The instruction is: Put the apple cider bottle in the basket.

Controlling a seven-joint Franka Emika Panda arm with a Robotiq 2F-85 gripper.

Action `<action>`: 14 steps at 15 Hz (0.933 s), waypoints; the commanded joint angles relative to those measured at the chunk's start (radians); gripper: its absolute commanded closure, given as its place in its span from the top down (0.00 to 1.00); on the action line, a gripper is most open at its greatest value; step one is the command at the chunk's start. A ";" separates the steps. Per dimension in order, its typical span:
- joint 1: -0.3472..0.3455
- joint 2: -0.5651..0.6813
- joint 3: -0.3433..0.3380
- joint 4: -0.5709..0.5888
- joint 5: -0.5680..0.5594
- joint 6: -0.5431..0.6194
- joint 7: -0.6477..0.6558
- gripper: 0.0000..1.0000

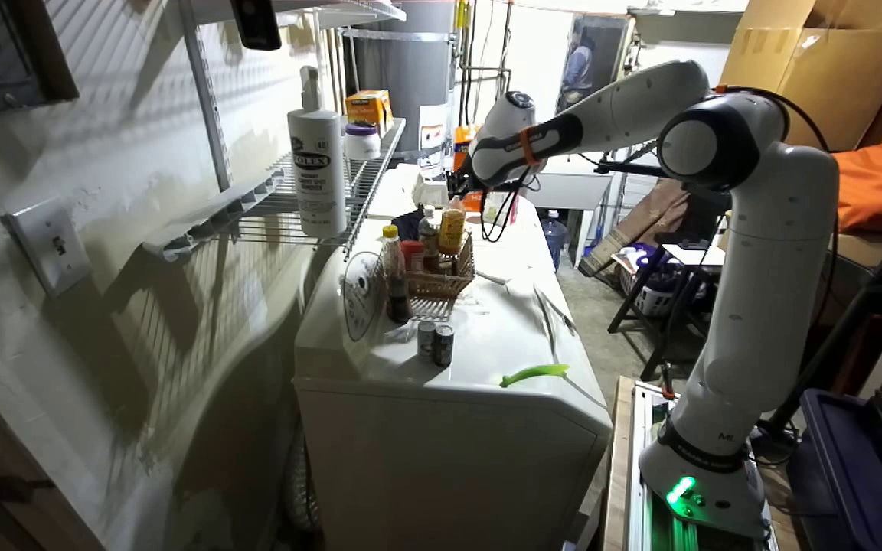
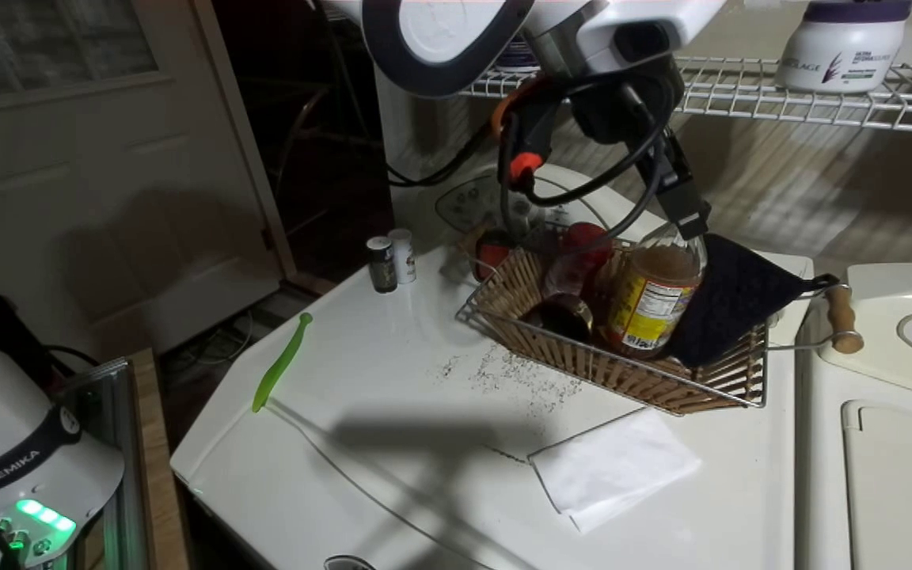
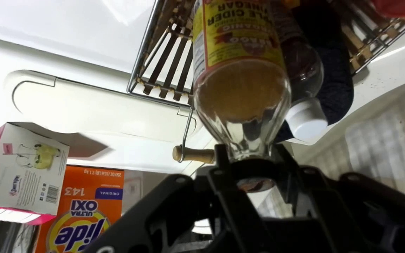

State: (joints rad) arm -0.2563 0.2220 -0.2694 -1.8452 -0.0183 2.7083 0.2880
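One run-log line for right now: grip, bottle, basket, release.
gripper: closed on apple cider bottle; pose: roughly upright; place: in or over basket, base contact unclear; also inside: red-topped container; release: not yet

Apple cider bottle (image 3: 241,75): amber stuff, yellow label, upright-ish, neck pinched in claw (image 3: 251,157). Slatted basket (image 2: 622,376) just below claw.

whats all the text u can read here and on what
"BRAGG": apple cider bottle
"ORGANIC": same
"PLE CIDER": same
"VINEGAR": same
"Tide": orange carton
"ULTRA OXI": same
"ORIGINAL": same
"143": same
"250 OZ (15.6 LB) 7.1 kg": same
"OLEX": tall white bottle, first letter unclear
"REMOVER": same
"ANKA EMIKA": robot base, cut off
"LAGE": white jar
"ULTRA HYDRASOURCE": same
Too small or blurred: other print, including on the pink-edged box.
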 commanded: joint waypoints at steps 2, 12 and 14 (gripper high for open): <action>0.018 0.058 -0.003 0.048 0.020 0.023 0.022 0.10; 0.070 0.096 -0.027 0.018 -0.029 0.078 0.038 0.10; 0.086 0.091 -0.039 0.009 -0.054 0.087 0.042 0.60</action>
State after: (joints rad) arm -0.2045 0.3126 -0.2795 -1.8420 -0.0291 2.7509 0.2923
